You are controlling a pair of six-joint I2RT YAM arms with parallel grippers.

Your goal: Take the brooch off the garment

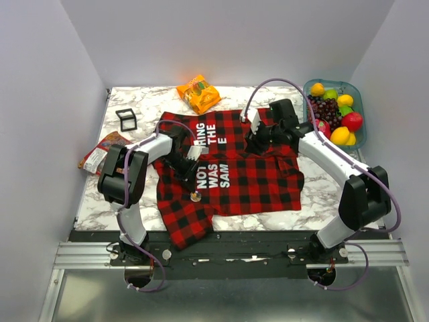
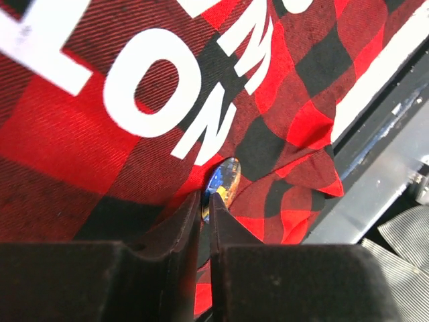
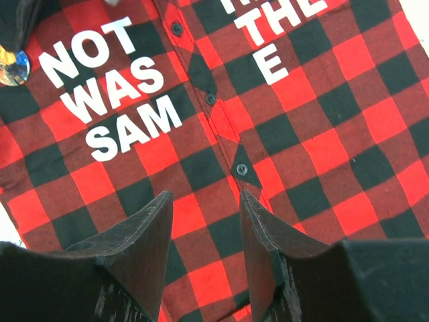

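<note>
The garment (image 1: 234, 168), a red-and-black plaid shirt with white lettering, lies spread on the marble table. The brooch (image 1: 195, 196), small, round and shiny, sits on the shirt's left front below the letters. It shows more closely in the left wrist view as the brooch (image 2: 226, 178), and at the left edge of the right wrist view as the brooch (image 3: 13, 66). My left gripper (image 2: 205, 196) points down at it, jaws nearly together, with the brooch's near edge pinched between the tips. My right gripper (image 3: 204, 194) hovers open over the garment (image 3: 281, 134), by its button placket, holding nothing.
An orange snack bag (image 1: 198, 94) lies behind the shirt. A tray of fruit (image 1: 358, 94) stands at the back right. At the left are a small black frame (image 1: 127, 119) and a red packet (image 1: 100, 153). The shirt's lower corner hangs over the table's front edge (image 1: 268, 231).
</note>
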